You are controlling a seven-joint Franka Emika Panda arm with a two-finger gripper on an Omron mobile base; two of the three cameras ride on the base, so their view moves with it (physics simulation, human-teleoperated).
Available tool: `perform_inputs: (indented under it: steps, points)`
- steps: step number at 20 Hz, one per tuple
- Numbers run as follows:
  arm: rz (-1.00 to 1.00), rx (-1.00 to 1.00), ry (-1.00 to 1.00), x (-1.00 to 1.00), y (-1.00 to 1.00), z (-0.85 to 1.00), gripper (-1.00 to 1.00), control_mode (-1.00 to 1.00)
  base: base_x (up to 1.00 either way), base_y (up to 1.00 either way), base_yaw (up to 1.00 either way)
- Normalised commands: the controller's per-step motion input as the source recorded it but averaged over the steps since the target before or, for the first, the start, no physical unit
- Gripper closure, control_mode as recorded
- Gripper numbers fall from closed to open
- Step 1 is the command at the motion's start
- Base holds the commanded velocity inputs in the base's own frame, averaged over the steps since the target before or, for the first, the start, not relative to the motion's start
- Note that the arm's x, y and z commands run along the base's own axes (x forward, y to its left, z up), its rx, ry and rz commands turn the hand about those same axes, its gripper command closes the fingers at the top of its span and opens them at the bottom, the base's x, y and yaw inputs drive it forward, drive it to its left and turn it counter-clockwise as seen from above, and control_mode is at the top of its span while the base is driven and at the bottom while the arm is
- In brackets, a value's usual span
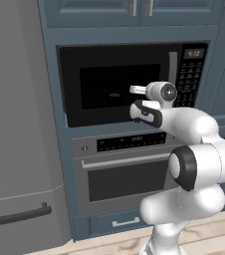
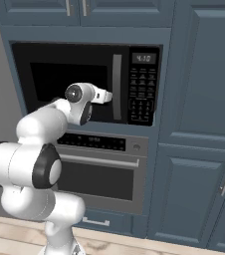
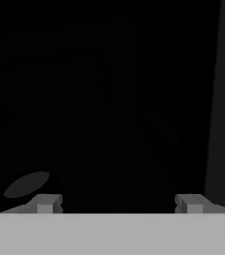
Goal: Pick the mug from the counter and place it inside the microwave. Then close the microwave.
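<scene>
The microwave (image 1: pixel 117 82) is built into the blue cabinetry, and its dark window door looks shut. Its curved grey handle (image 1: pixel 172 67) stands beside the keypad (image 1: pixel 190 74). My gripper (image 1: pixel 136 90) is held out at the door's window, left of the handle (image 2: pixel 117 87), close to the glass. In the hand view the fingertips (image 3: pixel 45 203) stand wide apart with nothing between them, so the gripper (image 3: pixel 118 203) is open; dark glass lies ahead and the door's dark frame runs down the right. The mug shows faintly through the window; the counter is out of view.
An oven (image 1: pixel 124 169) with a horizontal handle sits right under the microwave. A tall grey fridge (image 1: pixel 15 124) stands to the left. Blue cabinet doors (image 2: pixel 204 99) rise at the right. Wooden floor (image 2: pixel 134 244) lies below.
</scene>
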Motion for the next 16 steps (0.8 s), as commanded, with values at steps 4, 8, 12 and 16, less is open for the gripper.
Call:
perform_inputs:
  steps: [4,8,12,16]
  points:
    - [0.0,0.0,0.0,0.54,0.0,-0.01,-1.0,-1.0,0.0,0.0,0.0]
    - [0.0,0.0,0.0,0.56,0.0,-0.04,-1.0,-1.0,0.0,0.0,0.0]
    - [0.0,0.0,0.0,0.51,0.0,0.0,-1.0,-1.0,0.0,0.0,0.0]
    - [0.0,0.0,0.0,0.73,0.0,-0.01,-1.0,-1.0,0.0,0.0,0.0]
